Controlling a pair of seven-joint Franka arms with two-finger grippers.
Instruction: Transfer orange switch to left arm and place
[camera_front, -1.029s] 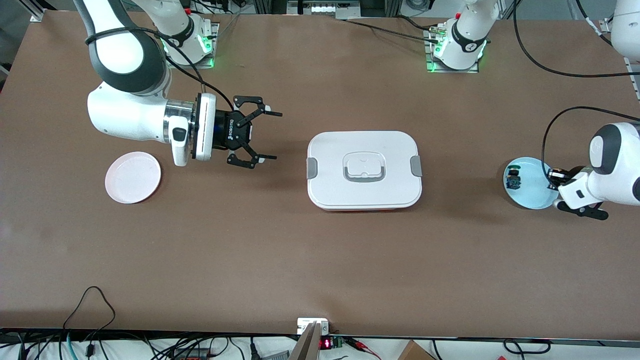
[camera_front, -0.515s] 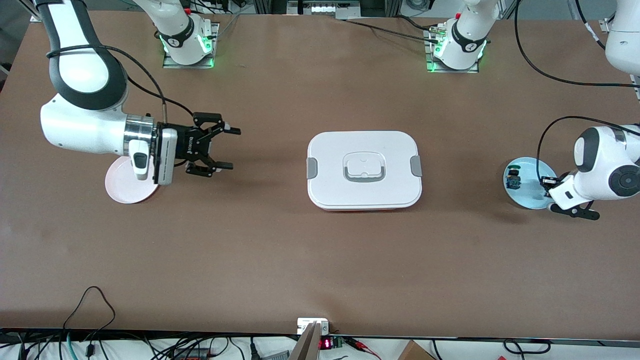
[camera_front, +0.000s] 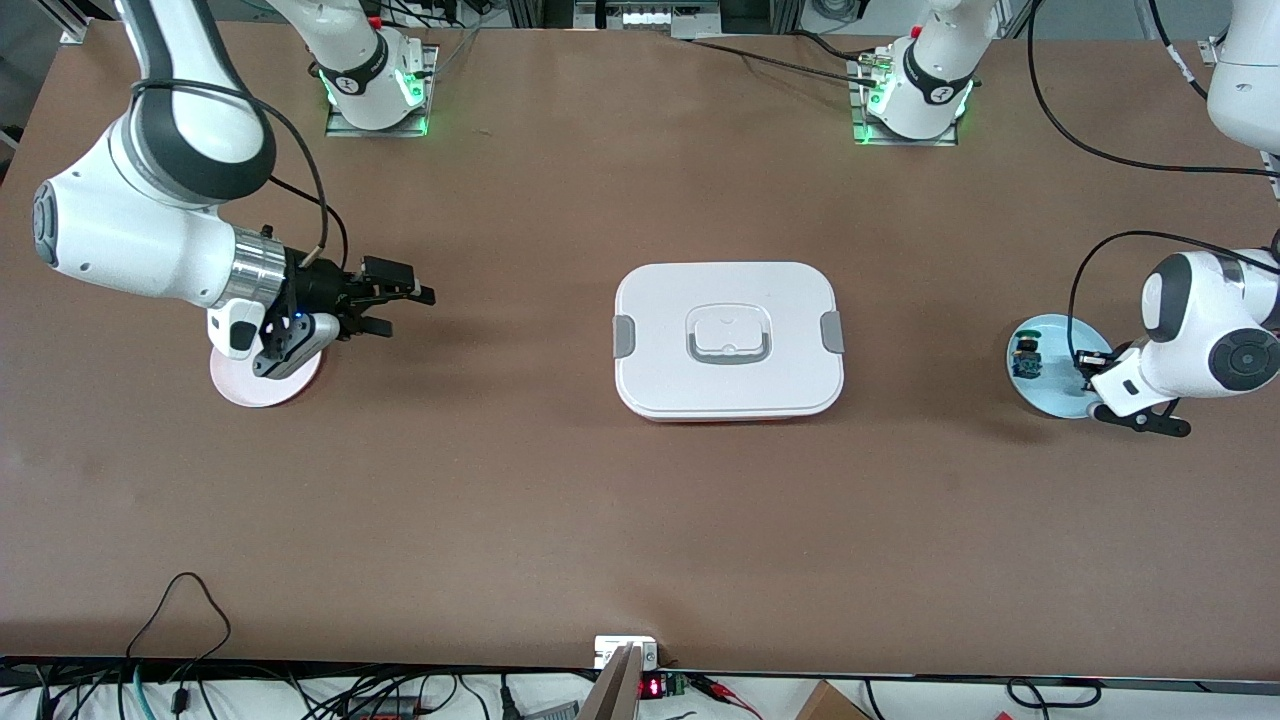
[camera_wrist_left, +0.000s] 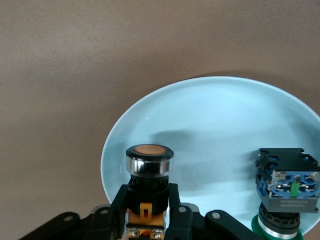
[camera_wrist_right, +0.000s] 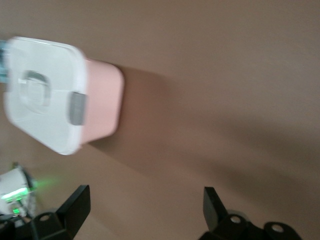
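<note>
My left pincer grasping orange switch over light blue plate; my right pincer spread wide beside pink plate; box mid-table.

Brown table; cables along near edge

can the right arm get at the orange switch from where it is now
Probably not. The right hand is beside the pink plate; the orange switch sits in the left hand over the blue plate, past the box.
</note>
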